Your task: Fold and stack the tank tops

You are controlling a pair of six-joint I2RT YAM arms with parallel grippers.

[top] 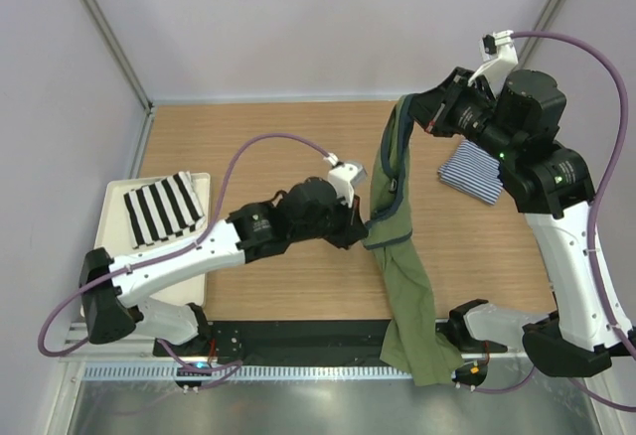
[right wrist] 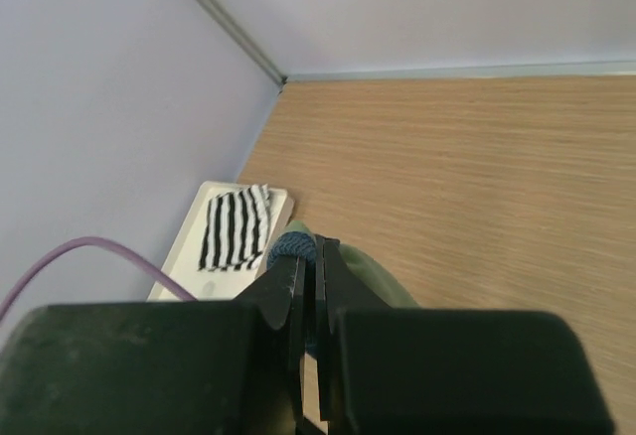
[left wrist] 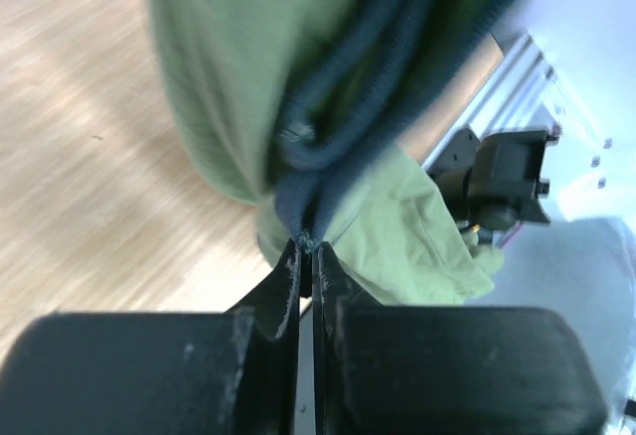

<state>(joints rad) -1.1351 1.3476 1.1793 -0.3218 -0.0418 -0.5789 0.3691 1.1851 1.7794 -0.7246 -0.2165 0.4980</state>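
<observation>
**Olive top in the air, striped one looks folded**

The olive tank top (top: 401, 276) is off the counter (top: 258, 137) for most of its length, strung between both arms. The right end effector (right wrist: 311, 256) is pinched tight on a bunch of its navy trim at the high end, toward the far right. The left end effector (left wrist: 308, 248) is likewise clamped on navy trim, partway down the garment near the middle of the counter. Below that grip the cloth trails toward the robot, and its tail hangs over the near edge between the two bases. It is crumpled and twisted, with no flat panel or fold showing.

The navy-and-white striped tank top (top: 471, 171) lies on the counter at the right, beneath the right arm, as a small compact packet. It appears to be folded already, though the arm hides part of it.

On the far left a white tray (top: 114, 207) holds a bold black-and-white striped cloth (top: 159, 209), well apart from both tops.

By this reading the job is roughly half done. One top is folded. The olive one has yet to be laid flat and folded, and the two have yet to be stacked.
</observation>
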